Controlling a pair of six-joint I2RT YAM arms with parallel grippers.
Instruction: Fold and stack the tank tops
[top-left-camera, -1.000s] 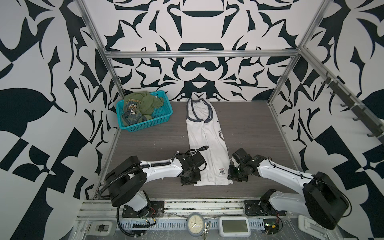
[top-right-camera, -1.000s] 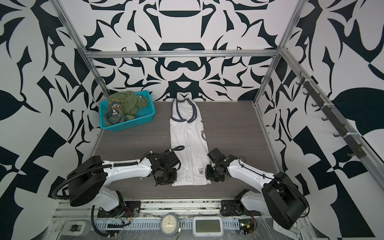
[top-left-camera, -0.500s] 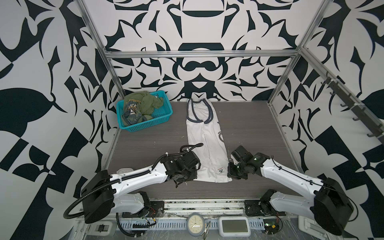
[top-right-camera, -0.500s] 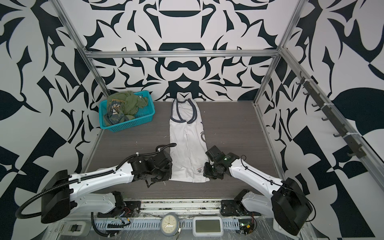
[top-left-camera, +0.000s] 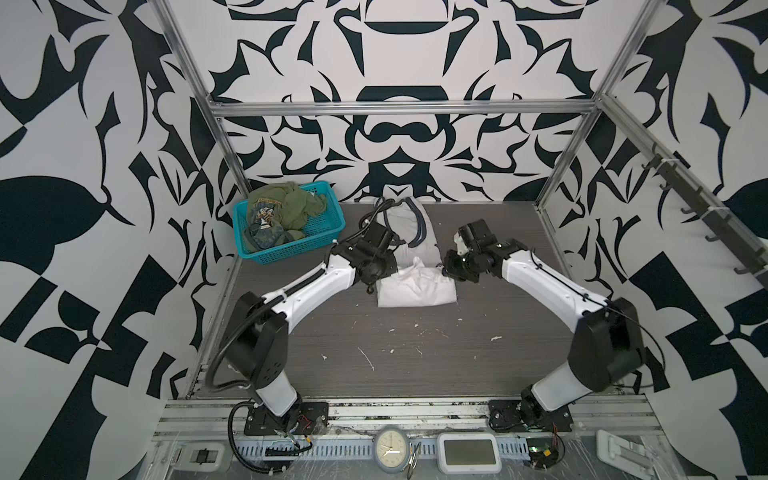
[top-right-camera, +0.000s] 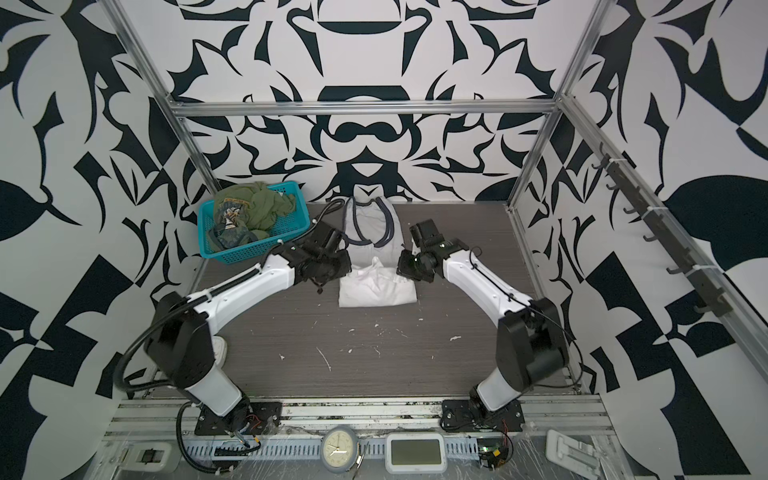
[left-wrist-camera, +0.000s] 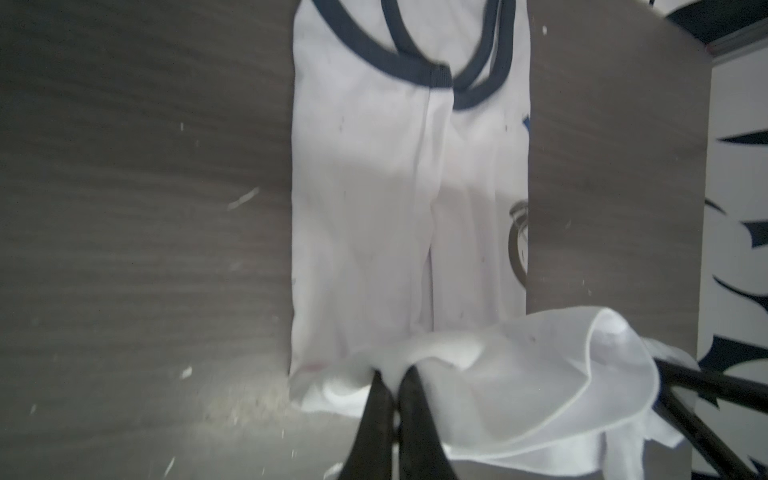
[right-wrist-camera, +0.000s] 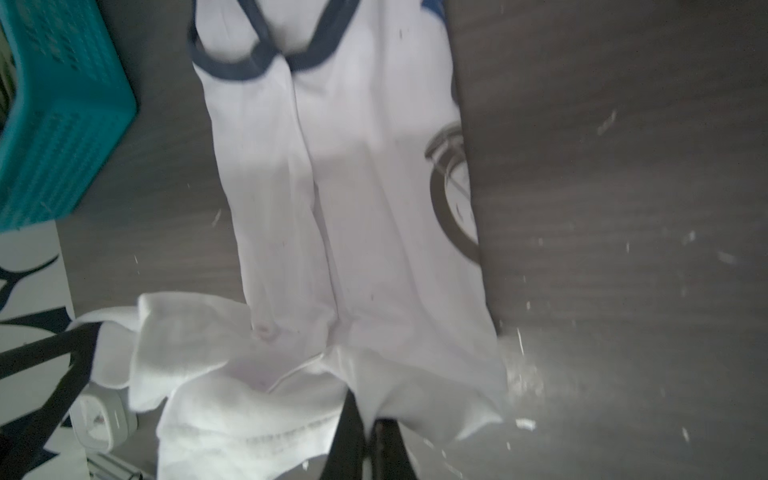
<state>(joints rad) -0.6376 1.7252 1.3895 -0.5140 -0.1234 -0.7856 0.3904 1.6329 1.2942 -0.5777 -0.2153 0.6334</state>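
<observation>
The white tank top (top-left-camera: 415, 291) (top-right-camera: 376, 291) lies lengthwise along the middle of the table (top-left-camera: 415, 353) (top-right-camera: 374, 345), with its neck end toward the back wall. Its lower portion is doubled back over the body, so the near edge is a fold line and the raised hem sits bunched and wrinkled on top. The navy trim (left-wrist-camera: 432, 77) at the neck and armholes lies flat at the far end. A partial badge print (right-wrist-camera: 453, 187) shows at one long edge of the garment. The left gripper (top-left-camera: 388, 274) (top-right-camera: 338, 272) (left-wrist-camera: 395, 374) has its jaws closed together, pinching one corner of the raised hem. The right gripper (top-left-camera: 449, 270) (top-right-camera: 401, 268) (right-wrist-camera: 365, 411) has its jaws likewise closed, pinching the opposite corner. Both grippers are raised well above the table, one at each long edge, facing each other across the garment. The olive green tank top (top-left-camera: 291, 203) (top-right-camera: 257, 203) lies crumpled inside the teal basket (top-left-camera: 299, 251) (top-right-camera: 249, 253) (right-wrist-camera: 62, 124), which stands at the back left corner of the table, apart from the white tank top. Small white flecks are scattered over the near part of the table surface. A round clock (top-left-camera: 390, 451) and a small display unit (top-left-camera: 468, 453) sit on the front rail, between the two arm bases.
</observation>
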